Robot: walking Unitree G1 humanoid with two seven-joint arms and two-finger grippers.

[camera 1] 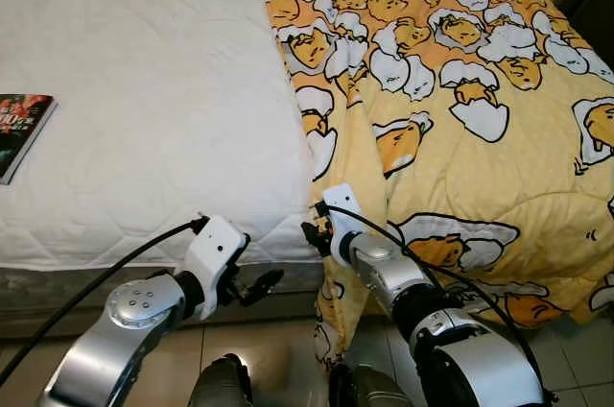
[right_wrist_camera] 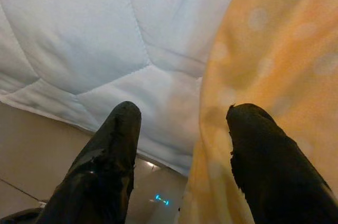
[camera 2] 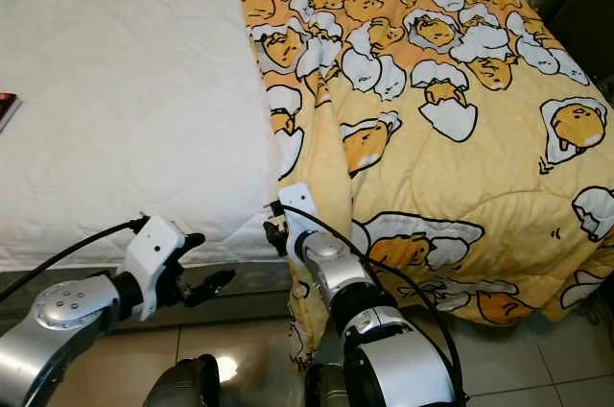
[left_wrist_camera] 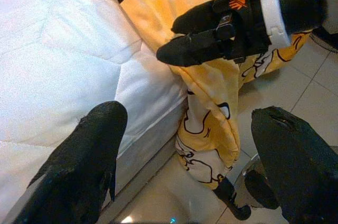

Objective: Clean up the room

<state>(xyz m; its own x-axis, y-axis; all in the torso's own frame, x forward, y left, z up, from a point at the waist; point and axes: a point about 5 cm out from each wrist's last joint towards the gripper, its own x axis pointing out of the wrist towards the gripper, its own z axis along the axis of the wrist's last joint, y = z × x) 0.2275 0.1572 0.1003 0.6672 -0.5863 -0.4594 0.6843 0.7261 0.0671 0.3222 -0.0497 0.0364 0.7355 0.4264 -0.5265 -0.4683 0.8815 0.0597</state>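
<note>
- We stand at the foot of a bed whose white quilted mattress (camera 1: 144, 109) lies bare over its left half.
- A yellow blanket (camera 1: 460, 119) printed with egg characters covers the right half. Its left edge runs down the middle of the bed, and its lower corner (camera 1: 336, 311) hangs over the mattress edge toward the tiled floor (camera 1: 259, 349).
- Our right gripper (camera 1: 312, 234) sits at that hanging blanket edge, just at the front edge of the mattress. In the right wrist view its two black fingers (right_wrist_camera: 113, 155) stand apart: one lies over the white quilting, the other (right_wrist_camera: 264, 166) over the yellow cloth, and the blanket's edge runs between them. The fingers are spread and not clamped on the fabric.
- Our left gripper (camera 1: 259, 287) hovers low in front of the mattress side, near the right one but apart from it. Its fingers (left_wrist_camera: 84, 160) are spread wide with nothing between them. From its wrist view we see the right gripper (left_wrist_camera: 222, 28) against the yellow fold.
- A book (camera 1: 21, 124) with a dark cover lies on the far left of the mattress, well apart from both grippers.
- A black cable (camera 1: 96, 282) runs along our left arm.
</note>
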